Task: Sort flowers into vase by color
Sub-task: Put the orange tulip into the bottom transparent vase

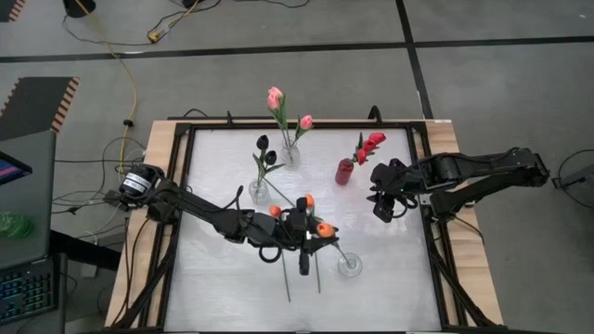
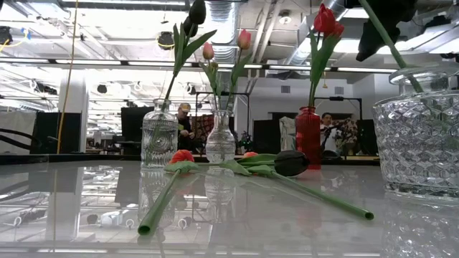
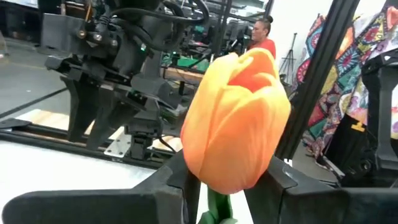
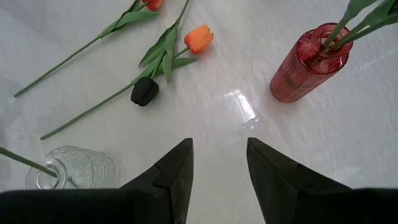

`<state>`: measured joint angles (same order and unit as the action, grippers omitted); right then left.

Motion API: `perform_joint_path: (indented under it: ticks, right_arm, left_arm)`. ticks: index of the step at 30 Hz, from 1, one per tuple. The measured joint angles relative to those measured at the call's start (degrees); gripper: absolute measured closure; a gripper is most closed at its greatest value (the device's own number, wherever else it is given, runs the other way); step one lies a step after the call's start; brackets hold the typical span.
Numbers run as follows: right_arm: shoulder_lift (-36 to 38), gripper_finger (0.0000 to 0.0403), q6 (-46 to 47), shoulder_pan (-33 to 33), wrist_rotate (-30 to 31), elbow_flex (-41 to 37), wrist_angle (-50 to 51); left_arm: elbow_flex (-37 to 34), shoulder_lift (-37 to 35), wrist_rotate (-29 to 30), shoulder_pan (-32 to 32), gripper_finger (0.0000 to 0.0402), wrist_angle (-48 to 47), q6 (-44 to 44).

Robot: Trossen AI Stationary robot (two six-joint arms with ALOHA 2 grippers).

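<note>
While left gripper loosely brackets orange tulip, right gripper gapes empty nr red vase.

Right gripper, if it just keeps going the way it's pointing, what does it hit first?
Likely the bare table. The right gripper, open, aims down at an empty patch, with the red vase to one side and the black tulip to the other. Depth is hard to judge.

Glossy table — ribbed glass vases
</note>
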<state>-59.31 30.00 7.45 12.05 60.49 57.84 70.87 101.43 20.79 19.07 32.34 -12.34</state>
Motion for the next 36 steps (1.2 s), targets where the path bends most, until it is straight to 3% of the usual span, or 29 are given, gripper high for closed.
perform_joint_path:
  ticks: [9,22,30,36]
  right_arm:
    - [0.00,0.0225,0.00,0.01,0.00,0.00,0.00]
    - [0.00,0.0225,0.00,0.01,0.00,0.00,0.07]
    - [0.00,0.0225,0.00,-0.01,-0.02,0.00,0.17]
    - [0.00,0.0225,0.02,-0.01,-0.02,0.00,0.21]
  left_arm:
    - [0.00,-0.02,-0.71,0.00,0.0284,-3.89,-1.22]
    - [0.00,-1.23,-2.94,0.00,0.0197,-11.90,1.88]
    - [0.00,-5.00,-2.55,0.01,0.0191,-23.59,1.71]
    - [0.02,-7.84,-2.74,0.02,0.0191,-32.67,-5.73]
